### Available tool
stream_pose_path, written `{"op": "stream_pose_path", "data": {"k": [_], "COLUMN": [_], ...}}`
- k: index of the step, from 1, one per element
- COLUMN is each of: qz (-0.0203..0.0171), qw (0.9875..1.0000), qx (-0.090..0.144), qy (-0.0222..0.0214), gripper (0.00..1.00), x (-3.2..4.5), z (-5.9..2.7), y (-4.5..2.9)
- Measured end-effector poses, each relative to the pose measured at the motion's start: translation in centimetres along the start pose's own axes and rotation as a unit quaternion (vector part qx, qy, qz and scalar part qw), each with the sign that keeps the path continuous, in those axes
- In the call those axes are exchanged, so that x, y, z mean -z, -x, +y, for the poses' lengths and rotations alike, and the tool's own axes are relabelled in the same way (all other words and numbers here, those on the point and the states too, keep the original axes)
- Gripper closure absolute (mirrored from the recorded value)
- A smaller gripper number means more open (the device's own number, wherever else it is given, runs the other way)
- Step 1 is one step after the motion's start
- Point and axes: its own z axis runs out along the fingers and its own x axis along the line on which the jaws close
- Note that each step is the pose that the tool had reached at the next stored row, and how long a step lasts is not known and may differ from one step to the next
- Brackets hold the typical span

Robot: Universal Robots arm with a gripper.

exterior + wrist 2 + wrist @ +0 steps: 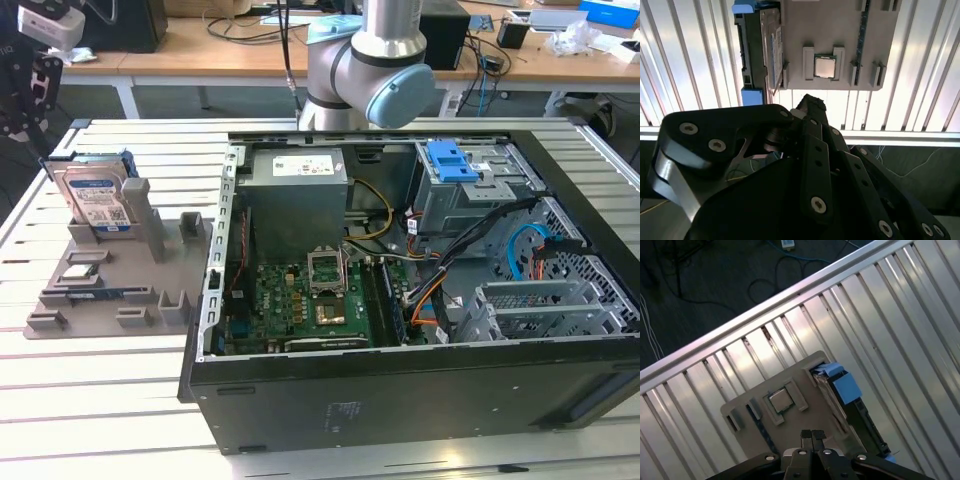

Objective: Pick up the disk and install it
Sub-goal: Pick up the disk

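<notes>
At the exterior view's upper left, the disk (97, 197) stands on its short end in a grey moulded holder (150, 268) on the slatted metal tabletop (100, 400). It is silver and blue-framed, label toward the camera, long axis upright. In the first wrist view the black pincer (812, 434) is pinched together, empty.

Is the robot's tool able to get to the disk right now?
Probably yes. The tool hangs over the grey holder, and nothing sits between it and the disk standing on end. The tool looks shut, so it would need opening.

silver disk (97, 200), blue bracket, upright in holder
</notes>
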Motion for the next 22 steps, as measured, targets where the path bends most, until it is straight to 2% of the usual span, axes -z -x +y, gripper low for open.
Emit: {"op": "stream_pose_path", "data": {"k": [4,7,12,14,18,22], "qz": [0.0005,0.0012,0.0022,0.0025,0.0034,0.0041], "qw": [0.9998,0.9992,0.9981,0.9973,0.9946,0.9912], "qx": [0.018,0.04,0.061,0.073,0.104,0.133], "qy": [0.0004,0.0009,0.0011,0.0014,0.0021,0.0028], "gripper": [0.89,0.89,0.89,0.89,0.89,0.89], "x": [0.0,0.0,0.0,0.0,0.0,0.0], "z": [0.0,0.0,0.0,0.0,0.0,0.0], "y": [0.0,0.0,0.0,0.0,0.0,0.0]}}
